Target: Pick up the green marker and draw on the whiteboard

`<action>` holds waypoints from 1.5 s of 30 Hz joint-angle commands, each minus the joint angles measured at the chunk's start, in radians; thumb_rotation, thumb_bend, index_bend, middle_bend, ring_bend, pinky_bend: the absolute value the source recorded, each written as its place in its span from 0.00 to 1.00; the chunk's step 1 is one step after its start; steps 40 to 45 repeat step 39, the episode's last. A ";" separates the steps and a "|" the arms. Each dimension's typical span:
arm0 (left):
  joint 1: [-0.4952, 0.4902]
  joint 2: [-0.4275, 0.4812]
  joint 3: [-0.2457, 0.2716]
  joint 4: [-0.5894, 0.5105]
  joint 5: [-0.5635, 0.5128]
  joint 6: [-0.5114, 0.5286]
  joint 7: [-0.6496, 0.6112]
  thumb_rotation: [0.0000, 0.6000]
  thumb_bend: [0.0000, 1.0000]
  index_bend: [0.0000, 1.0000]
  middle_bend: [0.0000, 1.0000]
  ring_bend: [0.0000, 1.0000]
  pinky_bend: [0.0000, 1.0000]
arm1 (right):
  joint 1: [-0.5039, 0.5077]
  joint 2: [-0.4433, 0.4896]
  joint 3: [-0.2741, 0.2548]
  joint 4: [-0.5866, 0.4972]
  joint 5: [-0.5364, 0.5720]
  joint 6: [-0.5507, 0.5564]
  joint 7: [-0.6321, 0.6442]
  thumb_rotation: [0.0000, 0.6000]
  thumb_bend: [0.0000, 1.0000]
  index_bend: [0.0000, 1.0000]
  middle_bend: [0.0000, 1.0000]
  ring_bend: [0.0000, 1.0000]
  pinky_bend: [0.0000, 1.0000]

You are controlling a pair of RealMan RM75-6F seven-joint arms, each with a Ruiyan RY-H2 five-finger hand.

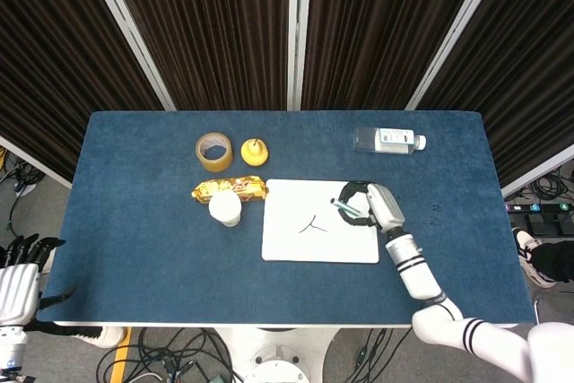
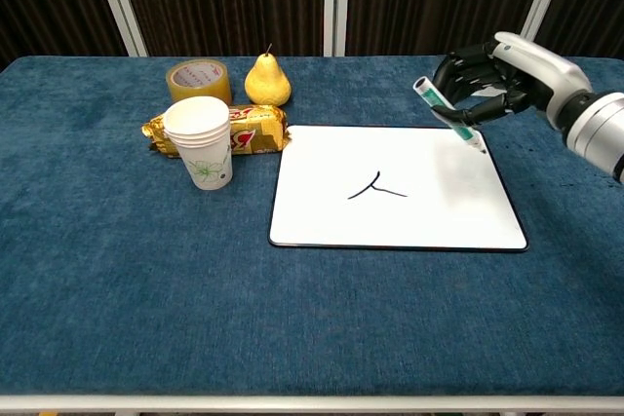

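The white whiteboard (image 1: 321,234) (image 2: 395,204) lies flat on the blue table, with a short black forked mark (image 2: 376,187) (image 1: 312,223) near its middle. My right hand (image 1: 366,205) (image 2: 495,77) grips the green marker (image 2: 447,113) (image 1: 345,208) above the board's far right corner, tip tilted down and lifted off the surface. My left hand (image 1: 16,268) hangs off the table's near left corner, fingers spread, holding nothing.
A stack of paper cups (image 2: 201,141) stands left of the board, with a gold snack packet (image 2: 246,129) behind it. A tape roll (image 2: 198,79) and a yellow pear (image 2: 267,78) sit further back. A water bottle (image 2: 492,73) lies at the far right.
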 commanded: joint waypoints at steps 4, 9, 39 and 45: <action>0.001 0.009 0.006 -0.021 0.007 0.004 0.015 1.00 0.00 0.25 0.21 0.09 0.07 | 0.001 0.124 -0.096 0.044 -0.011 -0.026 -0.538 1.00 0.50 0.76 0.64 0.37 0.22; 0.009 0.018 0.013 -0.039 0.013 0.015 0.026 1.00 0.00 0.25 0.21 0.09 0.07 | -0.003 0.090 -0.132 0.123 0.003 -0.052 -0.680 1.00 0.46 0.71 0.58 0.30 0.17; -0.013 0.003 0.001 -0.038 -0.005 -0.015 0.053 1.00 0.00 0.25 0.21 0.09 0.07 | -0.355 0.439 -0.181 -0.440 -0.060 0.457 -0.649 1.00 0.44 0.09 0.21 0.00 0.00; -0.013 0.003 0.001 -0.038 -0.005 -0.015 0.053 1.00 0.00 0.25 0.21 0.09 0.07 | -0.355 0.439 -0.181 -0.440 -0.060 0.457 -0.649 1.00 0.44 0.09 0.21 0.00 0.00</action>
